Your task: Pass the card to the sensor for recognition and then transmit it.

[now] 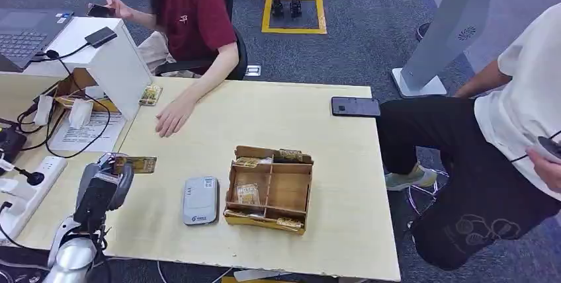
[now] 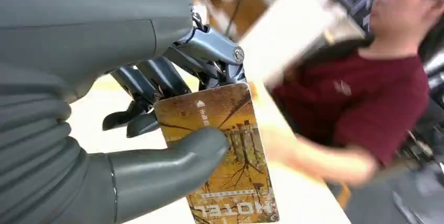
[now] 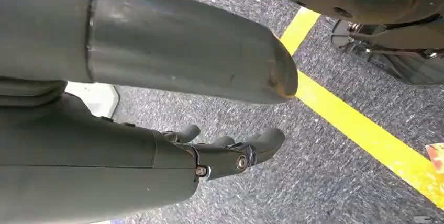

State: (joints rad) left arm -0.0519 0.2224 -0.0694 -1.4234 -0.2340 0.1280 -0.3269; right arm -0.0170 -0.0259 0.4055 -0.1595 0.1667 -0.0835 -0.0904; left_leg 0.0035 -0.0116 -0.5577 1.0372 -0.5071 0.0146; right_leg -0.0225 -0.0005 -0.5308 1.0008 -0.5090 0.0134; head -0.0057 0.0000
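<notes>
Left hand [image 1: 109, 180] sat at 8 o'clock on the pale wooden table [image 1: 331, 124], pinching the brown-and-gold printed hotel key card [image 1: 135, 164] between thumb and fingers. Card stuck out of the hand toward 2 o'clock, held above the tabletop, roughly flat in the head view. Left wrist view: thumb [image 2: 173, 164] pressed on the card [image 2: 225, 156] face, darker fingers behind its upper edge. Card face was mottled amber with a dark tree-and-building graphic, a small white arrow near one short edge, and "HOTEL" lettering near the other.

Grey rounded-rectangle card sensor [image 1: 200, 200] lay flat on the table at 4 o'clock from the card, near but apart from it.

Open compartmented wooden card box [image 1: 269, 189] sat just at 3 o'clock of the sensor. It held similar gold cards: some along the far row, one in the middle-left cell, more along the near edge. Count unclear.

Right hand [image 3: 230, 150] hung over grey carpet with a yellow floor line, fingers loosely apart, holding nothing.

A person's hand [image 1: 171, 119] rested on the table at 1 o'clock from the card, well apart.
</notes>
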